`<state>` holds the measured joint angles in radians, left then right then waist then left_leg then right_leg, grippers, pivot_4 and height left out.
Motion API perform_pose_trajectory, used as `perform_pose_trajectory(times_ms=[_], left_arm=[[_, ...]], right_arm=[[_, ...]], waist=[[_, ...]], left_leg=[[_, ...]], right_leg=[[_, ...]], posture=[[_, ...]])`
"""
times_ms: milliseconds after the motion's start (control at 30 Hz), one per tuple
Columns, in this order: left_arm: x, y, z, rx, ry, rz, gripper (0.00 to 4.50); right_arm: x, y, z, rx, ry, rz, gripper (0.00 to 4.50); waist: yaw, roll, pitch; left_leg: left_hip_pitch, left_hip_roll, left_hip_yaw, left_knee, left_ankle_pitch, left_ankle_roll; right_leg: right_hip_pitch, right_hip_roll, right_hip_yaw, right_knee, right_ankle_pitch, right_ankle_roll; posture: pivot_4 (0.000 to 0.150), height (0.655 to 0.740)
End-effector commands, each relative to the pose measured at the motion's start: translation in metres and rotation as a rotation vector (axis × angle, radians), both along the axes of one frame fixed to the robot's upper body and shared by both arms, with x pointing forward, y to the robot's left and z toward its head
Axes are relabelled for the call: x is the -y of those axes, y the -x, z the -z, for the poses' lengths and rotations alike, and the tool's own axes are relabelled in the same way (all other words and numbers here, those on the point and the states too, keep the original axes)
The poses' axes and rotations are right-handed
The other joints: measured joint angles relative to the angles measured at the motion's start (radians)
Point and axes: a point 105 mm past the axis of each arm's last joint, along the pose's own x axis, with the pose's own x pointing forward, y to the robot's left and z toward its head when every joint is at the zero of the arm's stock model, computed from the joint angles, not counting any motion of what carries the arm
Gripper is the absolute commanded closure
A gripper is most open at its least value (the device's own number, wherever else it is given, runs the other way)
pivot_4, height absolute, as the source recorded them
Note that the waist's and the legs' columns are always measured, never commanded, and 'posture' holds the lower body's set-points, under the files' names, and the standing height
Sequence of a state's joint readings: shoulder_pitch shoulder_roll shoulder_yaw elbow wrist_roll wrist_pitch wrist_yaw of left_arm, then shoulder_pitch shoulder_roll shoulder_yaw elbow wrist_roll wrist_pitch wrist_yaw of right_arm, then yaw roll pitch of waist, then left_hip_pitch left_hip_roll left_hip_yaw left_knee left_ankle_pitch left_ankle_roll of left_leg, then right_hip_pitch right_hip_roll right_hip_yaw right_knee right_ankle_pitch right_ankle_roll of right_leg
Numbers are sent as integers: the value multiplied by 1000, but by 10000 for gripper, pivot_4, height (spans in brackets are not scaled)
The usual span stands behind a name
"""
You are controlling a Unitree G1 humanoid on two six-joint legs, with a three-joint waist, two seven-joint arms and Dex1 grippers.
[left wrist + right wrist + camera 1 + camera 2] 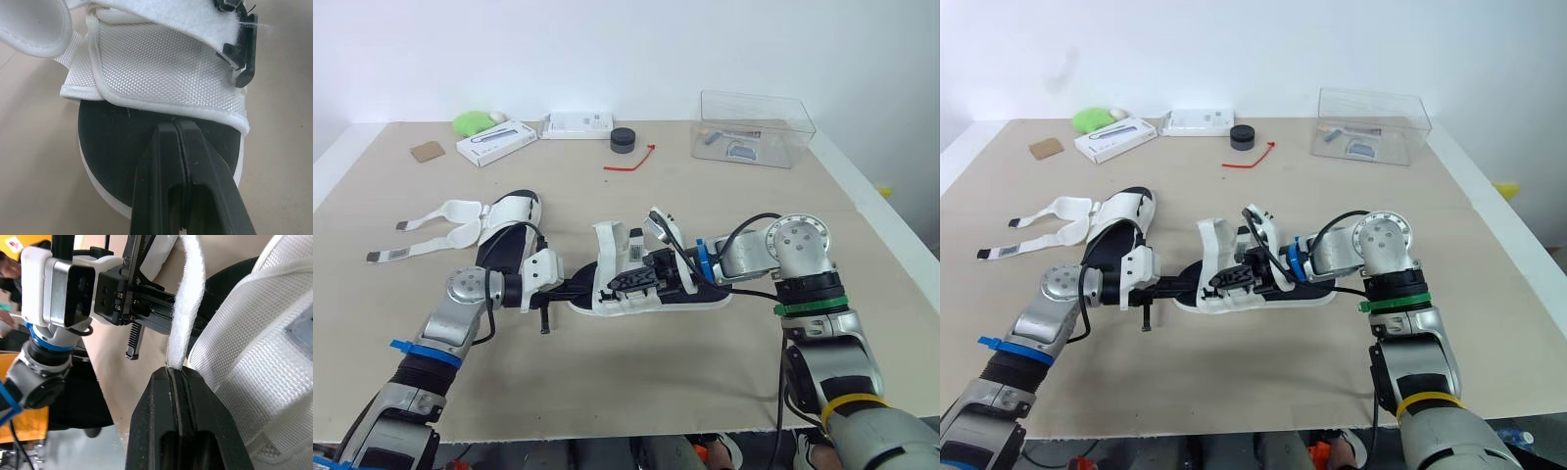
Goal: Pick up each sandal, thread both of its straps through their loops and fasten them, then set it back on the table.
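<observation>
Left claw [174, 125] together at sandal [610, 247] sole | right claw [176, 370] clamped on strap [188, 298] | tan table [705, 372] | white wall [607, 49]

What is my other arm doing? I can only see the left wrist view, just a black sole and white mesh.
Observer: Your right arm has its jaws shut on a white strap of that same sandal.
Operator: Is there another sandal?
Observer: Yes, a second sandal lies on the table to your left, its two straps spread out unfastened.
Operator: Anything else up there?
Observer: A clear box sits near the table's far right corner.
</observation>
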<state>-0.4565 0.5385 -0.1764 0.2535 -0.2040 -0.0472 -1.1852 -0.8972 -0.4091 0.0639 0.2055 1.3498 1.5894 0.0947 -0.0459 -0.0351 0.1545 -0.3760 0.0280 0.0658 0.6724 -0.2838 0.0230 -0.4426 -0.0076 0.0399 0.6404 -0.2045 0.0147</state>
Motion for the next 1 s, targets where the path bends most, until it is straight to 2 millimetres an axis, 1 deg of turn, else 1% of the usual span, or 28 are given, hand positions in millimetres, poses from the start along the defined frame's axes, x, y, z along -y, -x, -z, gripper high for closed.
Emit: perform_pose_trajectory(times_ms=[33,300,567,733,1000], left_arm=[[-10,1,22,-65,-72,-37,45000],[-10,0,22,-64,-71,-40,45000],[-10,2,23,-67,-67,-42,45000],[-10,2,23,-69,-67,-46,45000],[-11,2,23,-69,-66,-51,45000]], right_arm=[[6,6,12,26,91,-25,44711],[6,12,16,132,167,-83,44711],[7,4,22,208,209,-91,44711],[6,3,24,223,222,-111,44711],[4,11,26,221,228,-188,44711]], waist=[[0,0,0],[1,0,0],[1,1,-2],[1,1,-3],[1,1,-3]], left_leg=[[0,0,0,0,0,0],[0,0,0,0,0,0],[1,0,0,0,0,1],[1,0,0,0,0,1],[1,0,-1,0,0,1]], right_leg=[[0,0,0,0,0,0],[0,0,0,-1,0,0],[1,0,-1,-1,0,0],[1,0,-1,-1,0,0],[1,0,-1,-1,0,0]], posture=[[1500,7400],[1500,7400],[1500,7400],[1500,7400],[1500,7400]])
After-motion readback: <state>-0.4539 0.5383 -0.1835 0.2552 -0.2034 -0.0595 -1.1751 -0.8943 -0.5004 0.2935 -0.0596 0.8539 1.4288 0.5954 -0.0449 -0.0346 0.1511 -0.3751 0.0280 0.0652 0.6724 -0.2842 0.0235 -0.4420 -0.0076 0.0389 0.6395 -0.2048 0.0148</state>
